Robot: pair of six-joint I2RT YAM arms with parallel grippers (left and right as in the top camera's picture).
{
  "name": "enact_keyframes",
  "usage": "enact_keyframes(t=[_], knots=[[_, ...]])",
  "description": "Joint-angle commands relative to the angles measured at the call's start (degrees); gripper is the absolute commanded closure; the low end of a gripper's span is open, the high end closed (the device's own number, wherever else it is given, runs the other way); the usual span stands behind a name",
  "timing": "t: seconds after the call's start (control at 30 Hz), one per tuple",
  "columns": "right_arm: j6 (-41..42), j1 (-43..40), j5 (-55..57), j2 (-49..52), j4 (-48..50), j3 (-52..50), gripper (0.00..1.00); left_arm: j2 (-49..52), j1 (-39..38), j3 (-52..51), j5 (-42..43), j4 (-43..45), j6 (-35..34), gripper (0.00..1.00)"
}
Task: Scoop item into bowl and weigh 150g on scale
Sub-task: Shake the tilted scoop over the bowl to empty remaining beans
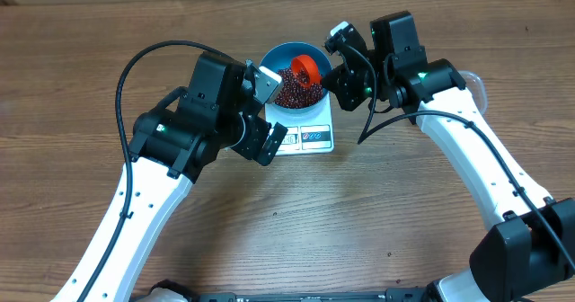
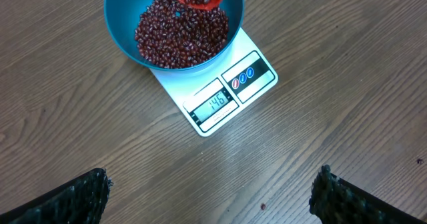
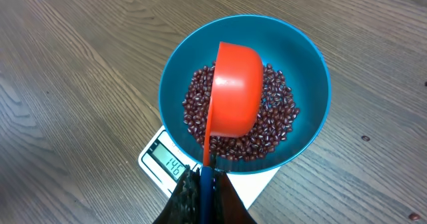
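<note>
The right gripper [image 3: 203,184] clamps the handle of the orange scoop [image 3: 237,91], tipped above the blue bowl [image 3: 313,71] on the scale [image 2: 233,94], evidently to top up the beans [image 3: 277,127] heaped there while the display [image 2: 215,104] shows 146; the left gripper [image 2: 213,201] hangs spread and empty near the scale, apparently keeping that readout in view.

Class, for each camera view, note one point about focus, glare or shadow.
Overhead: even light, soft shadows, scale display too small to read. Left wrist: display crisp, no glare; left hand dark and soft. Right wrist: scoop sharp with a faint sheen; right hand out of focus.
</note>
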Motion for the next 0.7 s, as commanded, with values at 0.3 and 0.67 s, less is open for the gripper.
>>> enact_keyframes(t=[0.3, 0.67], knots=[[3.69, 0.07, 0.76, -0.13, 1.81, 0.96, 0.97, 0.17, -0.04, 0.42, -0.02, 0.07, -0.59, 0.01], [9.51, 0.07, 3.13, -0.13, 2.99, 0.96, 0.96, 0.17, -0.07, 0.42, -0.02, 0.07, -0.59, 0.0]])
